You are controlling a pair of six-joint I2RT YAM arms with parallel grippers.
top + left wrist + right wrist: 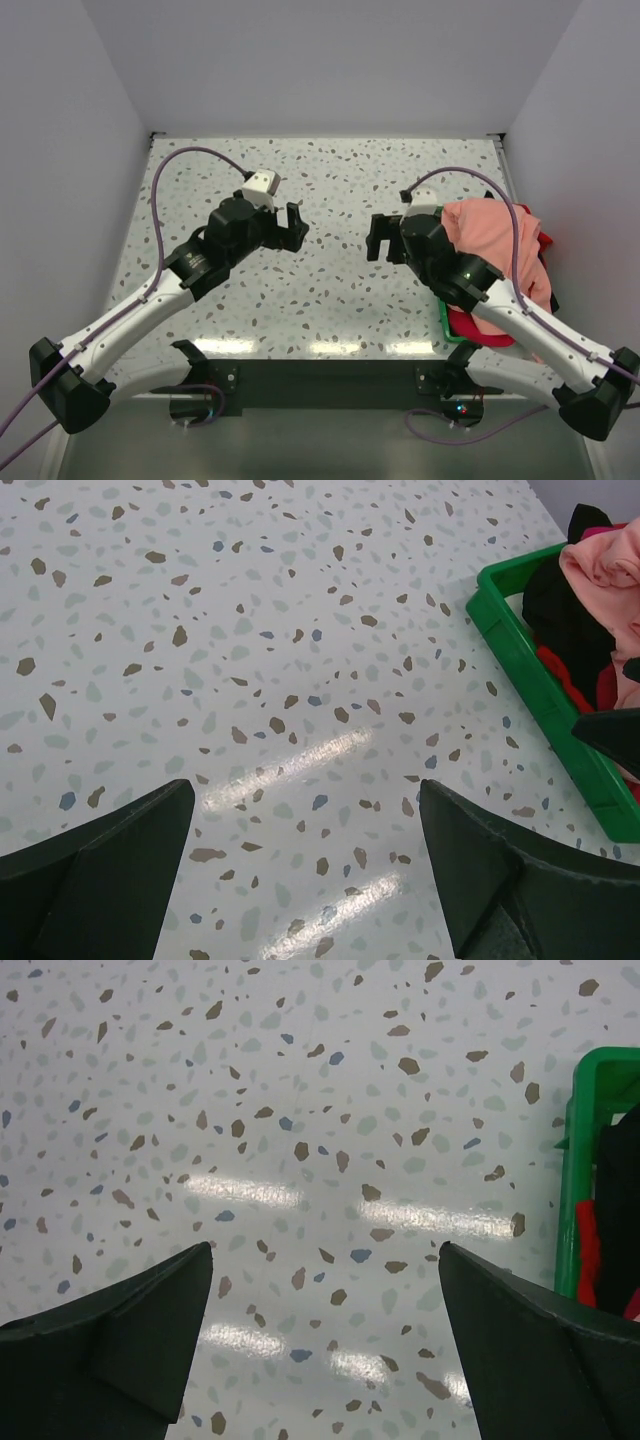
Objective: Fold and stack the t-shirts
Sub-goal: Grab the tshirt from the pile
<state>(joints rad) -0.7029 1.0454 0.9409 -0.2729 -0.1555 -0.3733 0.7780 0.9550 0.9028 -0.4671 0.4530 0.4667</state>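
Heaped t-shirts (495, 235) fill tray (540, 700) (lower ones hidden).

right tool (325, 1250) spread wide | speckled table (300, 1110) below | green tray (590, 1090) at right

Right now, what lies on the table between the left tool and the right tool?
Only bare speckled tabletop. The top external view shows no object between the left tool and the right tool, which face each other.
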